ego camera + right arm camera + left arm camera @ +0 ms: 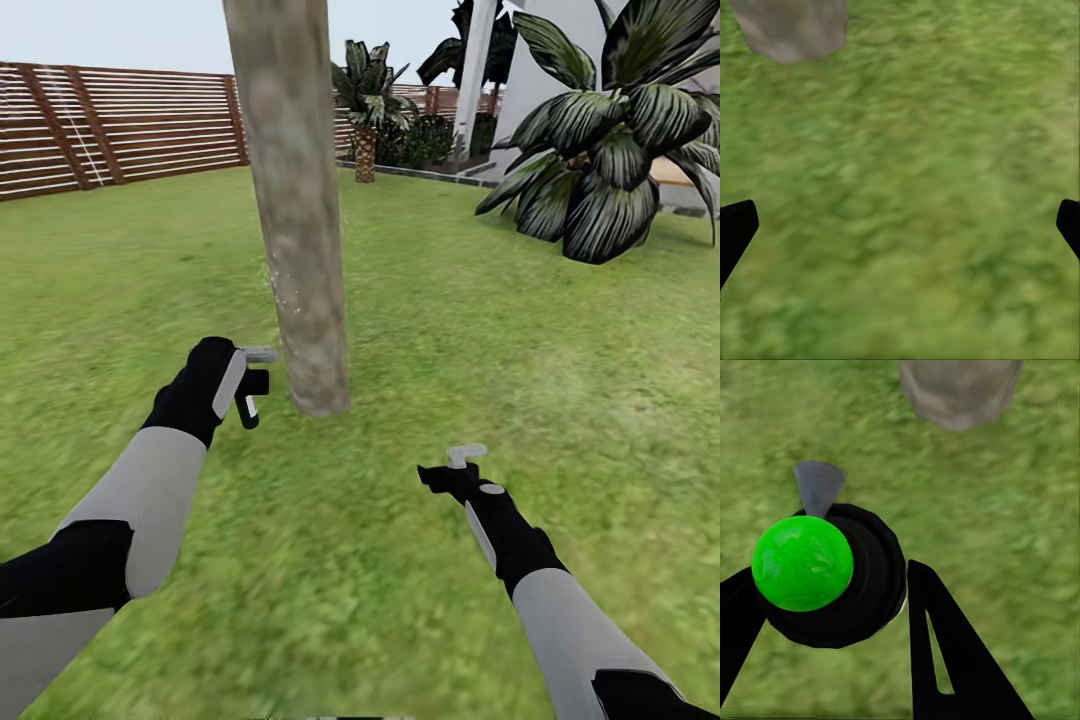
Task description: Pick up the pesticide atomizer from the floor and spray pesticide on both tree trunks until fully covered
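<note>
One thick mottled beige-grey tree trunk (295, 200) rises from the lawn straight ahead, its foliage above the view. My left gripper (248, 382) is shut on the pesticide atomizer (252, 398), a small black sprayer with a white patch, held just left of the trunk's base. In the left wrist view the atomizer (862, 592) is a black round body with a bright green ball on it. It sits between my black fingers (945, 652), its grey nozzle toward the trunk (960, 390). My right gripper (458, 470) hangs open over bare grass, right of the trunk (791, 30).
A brown slat fence (110, 125) bounds the lawn at the back left. A short palm (365, 100) stands behind the trunk. A large dark-leaved plant (610, 150) and white house columns (475, 70) are at the back right. Open grass lies around both arms.
</note>
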You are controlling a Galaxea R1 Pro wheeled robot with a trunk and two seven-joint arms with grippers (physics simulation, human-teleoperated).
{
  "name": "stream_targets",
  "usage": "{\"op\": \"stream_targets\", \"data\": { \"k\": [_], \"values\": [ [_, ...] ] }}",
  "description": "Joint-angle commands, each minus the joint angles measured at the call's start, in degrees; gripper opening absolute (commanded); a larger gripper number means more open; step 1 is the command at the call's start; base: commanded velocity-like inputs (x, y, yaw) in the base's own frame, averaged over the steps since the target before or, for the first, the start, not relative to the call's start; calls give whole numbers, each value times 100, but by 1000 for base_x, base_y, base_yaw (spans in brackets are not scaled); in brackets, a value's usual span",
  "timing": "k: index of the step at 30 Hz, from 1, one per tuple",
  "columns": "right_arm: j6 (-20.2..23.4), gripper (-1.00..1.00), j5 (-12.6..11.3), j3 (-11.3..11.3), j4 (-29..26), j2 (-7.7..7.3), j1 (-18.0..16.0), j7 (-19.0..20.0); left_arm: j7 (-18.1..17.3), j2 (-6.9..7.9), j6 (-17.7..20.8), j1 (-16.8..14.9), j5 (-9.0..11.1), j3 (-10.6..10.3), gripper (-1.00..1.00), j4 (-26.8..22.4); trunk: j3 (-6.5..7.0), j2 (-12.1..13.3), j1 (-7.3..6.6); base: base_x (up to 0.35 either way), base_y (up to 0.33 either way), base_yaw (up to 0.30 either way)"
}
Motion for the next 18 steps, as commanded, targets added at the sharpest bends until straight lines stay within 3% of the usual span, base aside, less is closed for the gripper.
{"op": "stream_targets", "data": {
  "k": [1, 5, 10, 16, 18],
  "values": [
    [29, 100, 59, -30, -13, 5, 0, 45, 46, -6, 18, -5, 43, 11, -100, -3, -5, -2, -1, 0, -265, 236],
    [30, 100, 59, -30, -13, 5, 0, 45, 46, -6, 18, -4, 43, 11, -100, 1, -5, -2, -1, 0, -268, 172],
    [30, 100, 59, -35, -20, 5, 0, 52, 46, -3, 18, -6, 43, 8, -100, 6, -5, -2, -1, 68, -247, -59],
    [30, 100, 59, -35, -22, 5, -3, 54, 45, 19, 36, -70, 51, 2, -100, 59, -5, -2, -1, 24, -30, -83],
    [32, 100, 59, -38, -19, 5, -1, 54, 46, 14, 49, -320, 49, 15, -100, 249, -5, -2, -1, 1, -1, -4]
  ]
}}
